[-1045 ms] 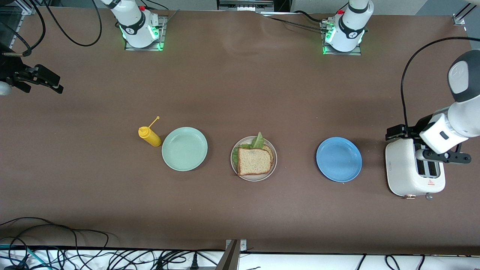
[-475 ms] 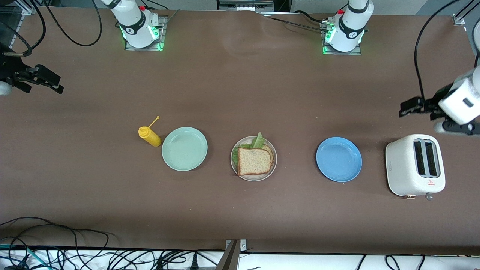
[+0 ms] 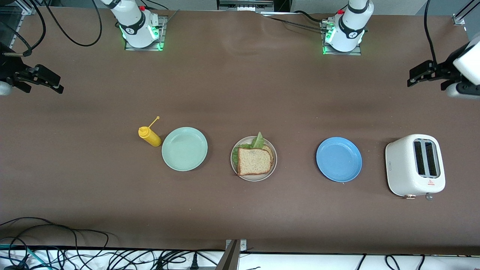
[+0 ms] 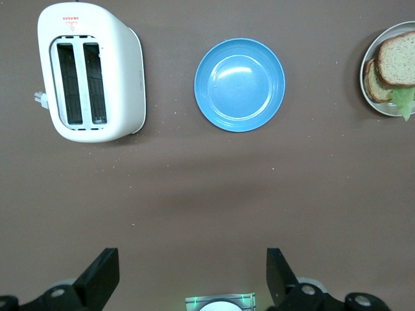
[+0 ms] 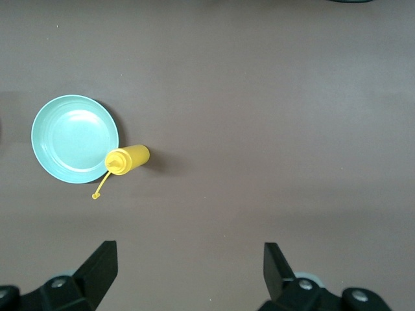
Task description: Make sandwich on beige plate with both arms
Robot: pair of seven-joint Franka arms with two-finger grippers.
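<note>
The sandwich [image 3: 254, 160] lies on the beige plate [image 3: 253, 177] in the middle of the table. A pale white bread slice is on top, green lettuce [image 3: 257, 141] pokes out from under it, and the edge of a lower slice shows. The left wrist view catches part of the sandwich [image 4: 394, 61] on the plate [image 4: 373, 103]. My left gripper [image 3: 420, 73] hangs open and empty over bare table at the left arm's end; its fingers stand wide in its wrist view [image 4: 191, 272]. My right gripper [image 3: 48, 80] waits open and empty at the right arm's end [image 5: 188, 269].
A blue plate [image 3: 339, 159] and a white two-slot toaster [image 3: 415, 165] stand toward the left arm's end. A mint-green plate [image 3: 184, 148] with a yellow squeeze bottle [image 3: 150, 136] beside it stands toward the right arm's end. Cables run along the table edge nearest the camera.
My left gripper has risen off the toaster and drawn back toward the robots' side of the table, still open. The right arm and the sandwich have not moved.
</note>
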